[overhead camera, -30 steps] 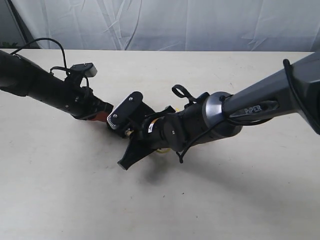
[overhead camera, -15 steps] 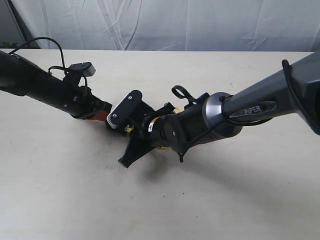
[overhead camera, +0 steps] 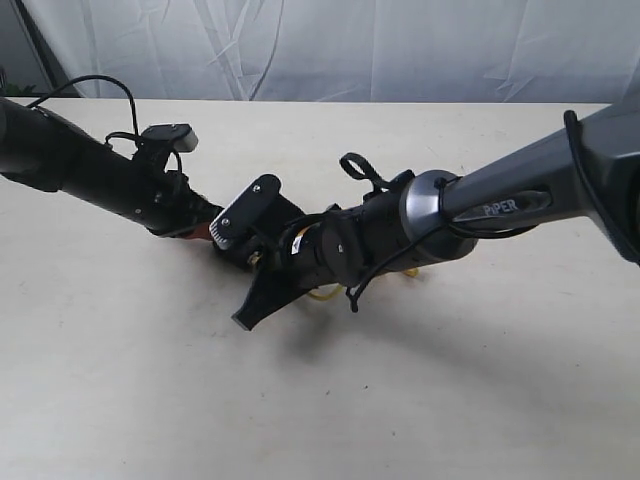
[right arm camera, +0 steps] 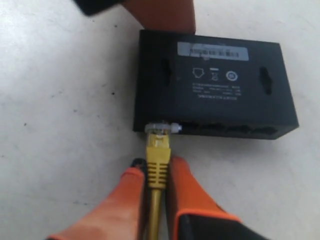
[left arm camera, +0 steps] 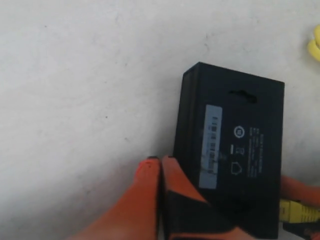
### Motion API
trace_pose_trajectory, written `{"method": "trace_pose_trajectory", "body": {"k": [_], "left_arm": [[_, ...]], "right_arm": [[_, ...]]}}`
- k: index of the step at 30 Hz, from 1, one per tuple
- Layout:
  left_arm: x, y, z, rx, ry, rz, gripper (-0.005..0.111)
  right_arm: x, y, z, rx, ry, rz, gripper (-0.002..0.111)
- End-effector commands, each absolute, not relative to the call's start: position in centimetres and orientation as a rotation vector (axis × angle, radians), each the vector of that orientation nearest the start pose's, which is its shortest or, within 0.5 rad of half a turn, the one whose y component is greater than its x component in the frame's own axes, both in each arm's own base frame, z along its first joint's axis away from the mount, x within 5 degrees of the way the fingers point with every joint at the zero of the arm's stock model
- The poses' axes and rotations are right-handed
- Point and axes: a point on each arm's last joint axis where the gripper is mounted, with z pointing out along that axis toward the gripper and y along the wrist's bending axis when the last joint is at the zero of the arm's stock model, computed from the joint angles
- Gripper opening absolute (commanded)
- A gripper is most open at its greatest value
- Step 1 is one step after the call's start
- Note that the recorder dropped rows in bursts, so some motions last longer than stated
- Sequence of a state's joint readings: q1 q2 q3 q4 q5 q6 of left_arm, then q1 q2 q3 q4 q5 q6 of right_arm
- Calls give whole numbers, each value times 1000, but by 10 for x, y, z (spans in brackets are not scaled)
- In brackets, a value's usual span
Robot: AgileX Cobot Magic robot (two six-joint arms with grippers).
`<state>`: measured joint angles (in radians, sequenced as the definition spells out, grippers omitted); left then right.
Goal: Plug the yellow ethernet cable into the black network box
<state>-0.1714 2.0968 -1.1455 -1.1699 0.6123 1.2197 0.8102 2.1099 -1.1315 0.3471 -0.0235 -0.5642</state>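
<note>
The black network box point(right arm camera: 215, 85) lies flat on the table, label strip up. In the right wrist view my right gripper point(right arm camera: 157, 161) is shut on the yellow ethernet cable point(right arm camera: 157, 180) at its ribbed boot. The clear plug point(right arm camera: 161, 128) sits at a port opening in the box's side wall. My left gripper point(left arm camera: 160, 161) is shut, its orange fingers pressed together against the box point(left arm camera: 240, 150) on the opposite long side, with nothing between them. The exterior view hides the box behind both wrists; a bit of yellow cable point(overhead camera: 322, 294) shows under the right arm.
A loop of the yellow cable point(left arm camera: 315, 45) lies beyond the box. Both arms meet mid-table in the exterior view, the right wrist camera mount point(overhead camera: 242, 215) between them. The cream table point(overhead camera: 150, 400) ends at a pale curtain point(overhead camera: 350, 50) behind.
The right arm has slid a little left toward the left arm, and more yellow cable now shows beneath it. The left arm has barely moved.
</note>
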Motion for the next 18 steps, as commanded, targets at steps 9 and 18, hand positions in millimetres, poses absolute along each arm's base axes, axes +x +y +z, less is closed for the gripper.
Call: {"method": "trace_pose_trajectory", "body": {"k": [9,18], "left_arm": [[358,-134,105,655,2574,-947,0],[365,-117,106,591,2571,-931,0]], "right_arm": [[292,306,112,-1150,2050,261,66],[292,306,111,-1144,2063,266,70]]}}
